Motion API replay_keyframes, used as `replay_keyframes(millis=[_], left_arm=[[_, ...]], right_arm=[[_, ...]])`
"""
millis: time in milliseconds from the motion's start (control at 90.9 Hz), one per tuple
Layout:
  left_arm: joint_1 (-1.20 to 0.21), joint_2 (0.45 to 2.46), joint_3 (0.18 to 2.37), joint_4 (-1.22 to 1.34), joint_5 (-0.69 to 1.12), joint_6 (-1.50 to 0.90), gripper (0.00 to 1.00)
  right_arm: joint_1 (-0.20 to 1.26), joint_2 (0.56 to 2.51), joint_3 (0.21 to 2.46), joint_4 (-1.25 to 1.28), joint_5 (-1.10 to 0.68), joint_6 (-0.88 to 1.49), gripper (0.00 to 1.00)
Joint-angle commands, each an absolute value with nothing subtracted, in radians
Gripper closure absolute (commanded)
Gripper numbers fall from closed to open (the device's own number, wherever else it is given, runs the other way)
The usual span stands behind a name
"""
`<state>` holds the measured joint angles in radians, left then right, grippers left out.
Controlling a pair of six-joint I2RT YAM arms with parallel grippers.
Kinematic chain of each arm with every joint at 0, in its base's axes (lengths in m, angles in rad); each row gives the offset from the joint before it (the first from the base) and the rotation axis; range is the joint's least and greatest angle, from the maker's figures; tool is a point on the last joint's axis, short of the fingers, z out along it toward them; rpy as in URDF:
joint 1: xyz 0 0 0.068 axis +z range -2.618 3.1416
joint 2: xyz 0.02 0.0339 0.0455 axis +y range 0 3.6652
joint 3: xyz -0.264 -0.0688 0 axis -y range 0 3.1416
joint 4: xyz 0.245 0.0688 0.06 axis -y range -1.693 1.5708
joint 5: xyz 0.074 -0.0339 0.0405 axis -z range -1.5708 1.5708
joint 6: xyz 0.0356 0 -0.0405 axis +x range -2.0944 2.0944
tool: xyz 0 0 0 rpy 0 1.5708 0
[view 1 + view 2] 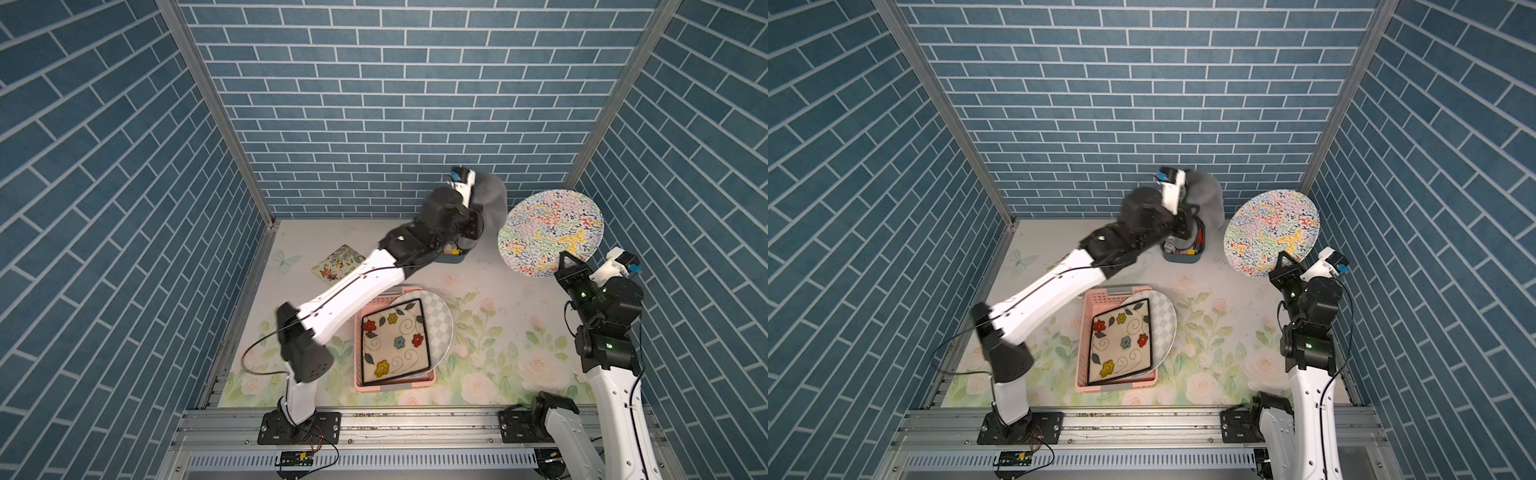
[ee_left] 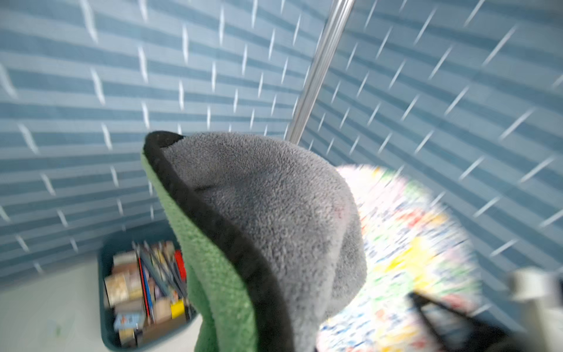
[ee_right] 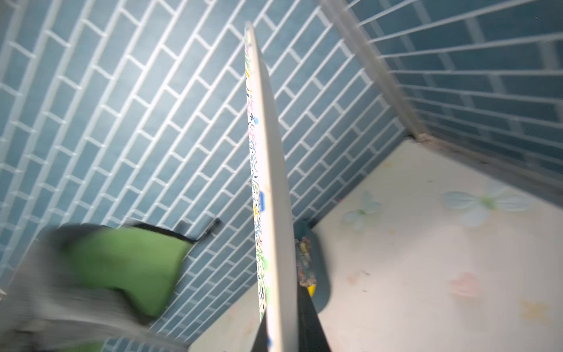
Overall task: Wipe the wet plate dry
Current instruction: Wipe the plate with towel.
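The plate (image 1: 550, 232) is round with a many-coloured squiggle pattern. It is held up on edge at the back right, above the table, and shows in both top views (image 1: 1271, 232). My right gripper (image 1: 567, 262) is shut on its lower rim; in the right wrist view the plate (image 3: 271, 183) stands edge-on between the dark fingers (image 3: 307, 320). My left gripper (image 1: 478, 199) is raised near the back wall, shut on a grey and green cloth (image 1: 492, 199). The cloth (image 2: 274, 219) hangs just left of the plate (image 2: 405, 243) and hides the left fingers.
A blue bin (image 1: 453, 257) of small items sits under the left gripper. A pink basket (image 1: 395, 384) mid-table holds a square flowered plate (image 1: 392, 340) and a checked round plate (image 1: 440, 316). A small patterned square plate (image 1: 338, 262) lies back left. Brick-patterned walls enclose three sides.
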<state>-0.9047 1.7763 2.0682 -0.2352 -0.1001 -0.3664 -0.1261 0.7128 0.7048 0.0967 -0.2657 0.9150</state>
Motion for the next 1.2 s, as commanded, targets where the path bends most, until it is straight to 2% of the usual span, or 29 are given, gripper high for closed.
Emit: replay_keyframes(millis=[0,110,330,572,682,814,880,990,1089,1188], left_arm=[[-0.919,1.756,1.955,-0.29,-0.21,-0.337,1.0],[-0.919,1.749,1.906,-0.329,-0.27,-0.31,1.0],[-0.922,1.772,1.798,-0.329,-0.161,-0.367,1.0],[-0.958,1.694,1.537,-0.212,-0.005,-0.426,1.0],[-0.937,1.657,1.509,-0.308,-0.146,-0.466,1.0],[-0.808,1.598,1.526,-0.39,-0.257,-0.519,1.0],[-0.796,1.587,1.539,-0.341,-0.241,-0.482,1.0],[-0.842,1.646,1.596,-0.288,-0.08,-0.449,1.0],[-0.848,1.703,1.642,-0.379,-0.173,-0.469,1.0],[-0.729,1.6,1.518,-0.327,-0.2,-0.545,1.0]], right_arm=[[-0.004,0.716,0.693,0.471,-0.368,1.061,1.0],[0.151,0.766,0.699,0.587,-0.299,1.091,1.0],[0.325,0.867,0.718,0.719,-0.204,1.159,1.0],[0.341,0.958,0.772,0.776,-0.141,1.182,1.0],[0.34,1.011,0.824,0.805,-0.174,1.177,1.0],[0.406,1.081,0.872,0.87,-0.308,1.171,1.0],[0.48,1.106,0.895,0.859,-0.35,1.132,1.0],[0.544,1.118,0.9,0.867,-0.378,1.099,1.0],[0.526,1.048,0.892,0.815,-0.307,1.061,1.0],[0.481,0.979,0.885,0.753,-0.259,1.024,1.0]])
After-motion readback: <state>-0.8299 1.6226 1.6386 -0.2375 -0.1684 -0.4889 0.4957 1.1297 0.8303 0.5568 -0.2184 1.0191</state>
